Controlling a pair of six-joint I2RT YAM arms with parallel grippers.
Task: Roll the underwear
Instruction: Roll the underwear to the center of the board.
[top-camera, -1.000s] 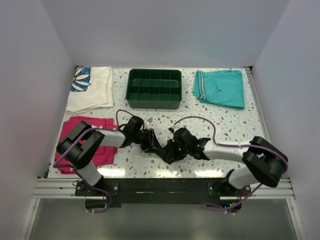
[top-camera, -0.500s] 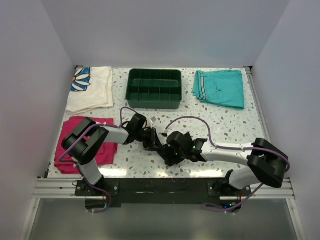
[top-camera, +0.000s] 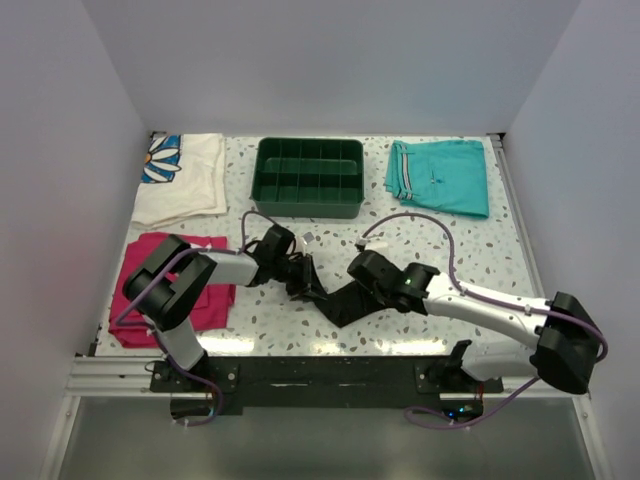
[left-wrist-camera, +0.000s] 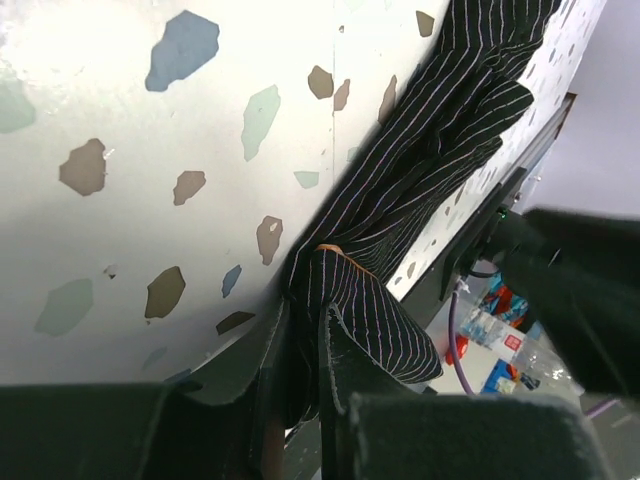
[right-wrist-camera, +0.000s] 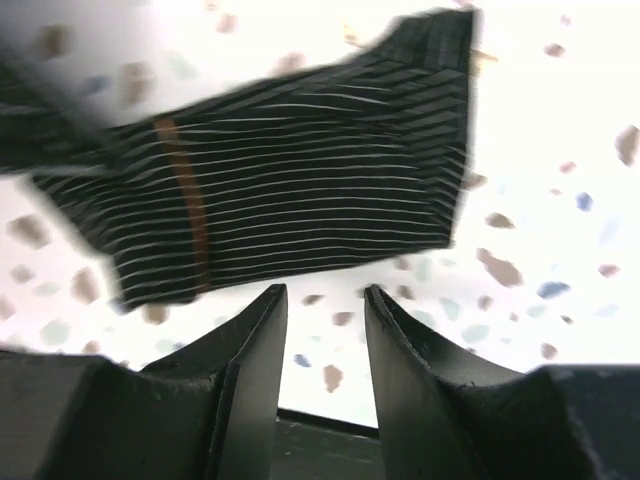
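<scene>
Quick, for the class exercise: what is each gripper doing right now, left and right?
Left gripper: closed, pinching the underwear.
Right gripper: open, holding nothing.

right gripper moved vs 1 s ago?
Yes. In the top view the right gripper has backed off the underwear, shifting right and slightly toward the green tray. Its jaws are open and empty.

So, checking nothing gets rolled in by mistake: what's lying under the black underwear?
Only speckled table shows around the underwear; the left gripper has one end in its jaws. Anything beneath the fabric itself is covered.
</scene>
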